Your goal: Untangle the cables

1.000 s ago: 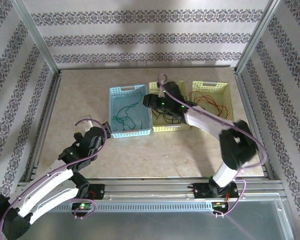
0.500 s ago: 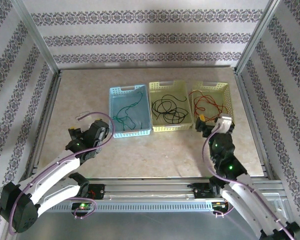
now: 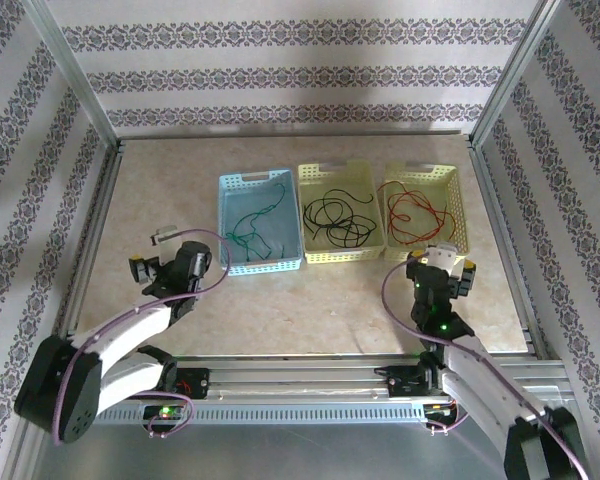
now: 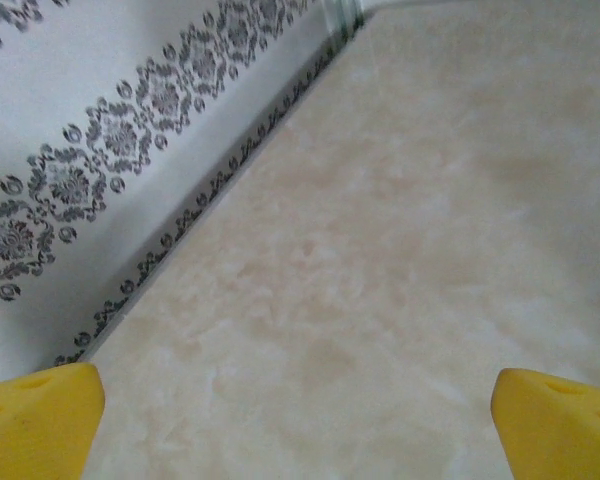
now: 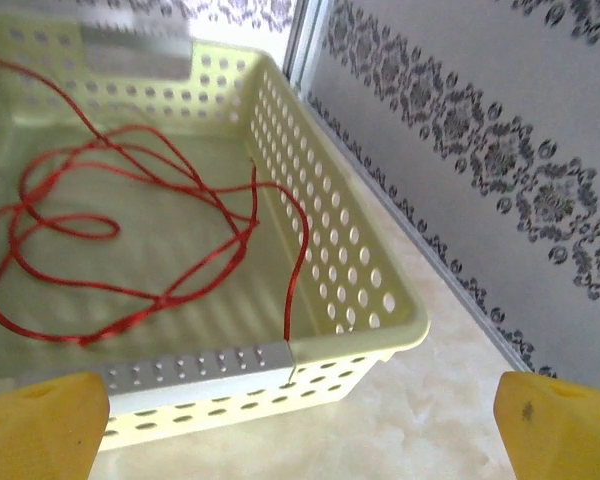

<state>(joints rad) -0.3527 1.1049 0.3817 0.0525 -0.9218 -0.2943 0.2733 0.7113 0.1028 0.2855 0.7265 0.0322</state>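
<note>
Top external view has each of the three cables lying in its own box, and none crosses another. The thin green cable is in the light blue plastic basket. The thin black cable is in the middle pale yellow plastic basket. The thin red cable is in the right pale yellow plastic basket. So the sorting looks done, and the step now seems to be taking the arms away to rest. The left tool hangs over the bare beige bench, well apart from the baskets. Its yellow pads are wide apart with nothing between them. The right tool is just in front of the right basket, also wide apart and holding nothing. Right wrist view shows one end of the red cable climbing the near wall of its basket, up by the rim. To do this well, the right arm should pull back slow and straight, away from that end. That way it should not hook the cable and drag it out.
</note>
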